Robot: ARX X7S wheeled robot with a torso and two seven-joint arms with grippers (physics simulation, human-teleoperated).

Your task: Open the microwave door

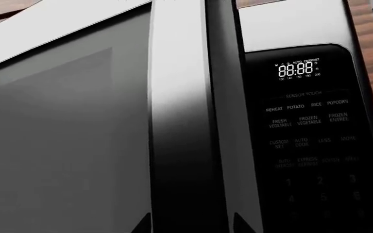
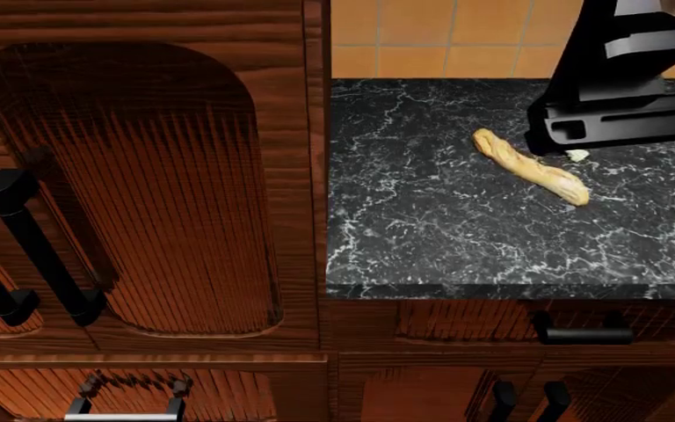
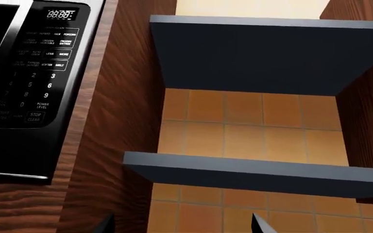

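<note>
The microwave (image 1: 141,126) fills the left wrist view, door shut, its vertical handle (image 1: 220,121) between window and control panel (image 1: 306,131). The left hand (image 1: 193,224) is open, fingertips (image 1: 141,224) flanking the handle's lower end. The right hand (image 3: 181,224) is open facing dark shelves (image 3: 258,172); a baguette (image 2: 530,166) lies on the counter (image 2: 431,220).

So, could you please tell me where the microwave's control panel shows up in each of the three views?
Left wrist view: the control panel fills the right side of the picture, beside the vertical door handle.
Right wrist view: it sits at the upper left, next to the wooden cabinet side.
Head view: not in it; only cabinets and a countertop show.
Shared landmark: the lit 88:88 display, also at the top left of the right wrist view.
</note>
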